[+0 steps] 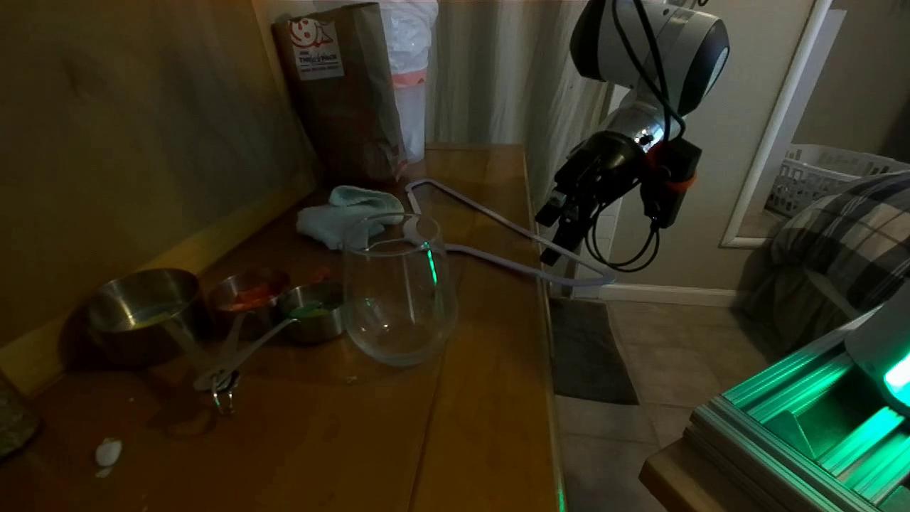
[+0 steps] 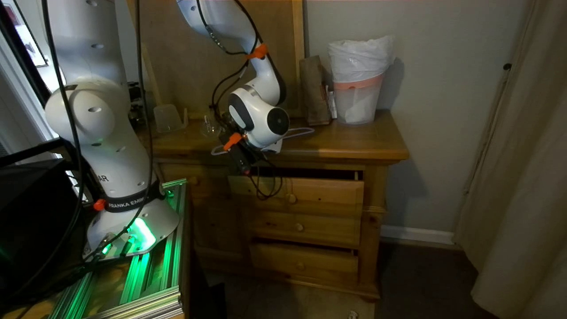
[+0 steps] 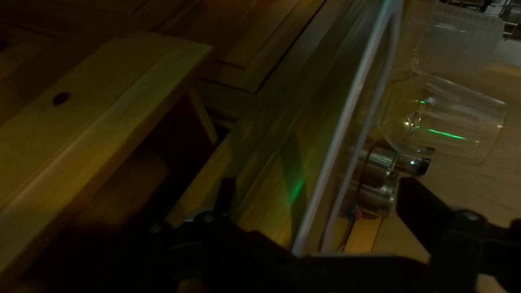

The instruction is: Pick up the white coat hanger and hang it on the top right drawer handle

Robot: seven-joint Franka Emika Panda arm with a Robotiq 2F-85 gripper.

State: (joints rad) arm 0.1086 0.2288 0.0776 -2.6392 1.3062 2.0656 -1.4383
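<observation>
1. At the left in an exterior view, three metal measuring cups [image 1: 313,323] are standing on the table [image 1: 498,427], their handles [image 1: 259,345] meeting at one point.
2. A pale blue cloth [image 1: 327,224] is lying bunched farther back, and a brown paper bag [image 1: 348,107] is standing beyond it, just beside a white-lined bin [image 1: 411,114].
3. A clear glass [image 1: 402,334] is standing upright to the right of the cups.
4. The white coat hanger [image 1: 498,261] is lying past the glass, one part resting on the table and its rounded end jutting over the edge.
5. The hand [image 1: 548,236] is hanging at that edge, pointing down and leftward, its fingers [image 3: 421,209] standing wide apart. In the dim wrist view the hanger's bars are running between the fingers; whether they are touching it, the views are not telling.
6. A white laundry basket [image 1: 800,178] is standing at the far right, partly hidden by a plaid cloth [image 1: 853,235].
7. In an exterior view, the top right drawer [image 2: 328,199] is standing pulled out, lower than the hand and to its right. Its round handle [image 2: 292,199] is facing outward, below the hanger. The bottom drawer [image 2: 328,262] is also standing partly open.
</observation>
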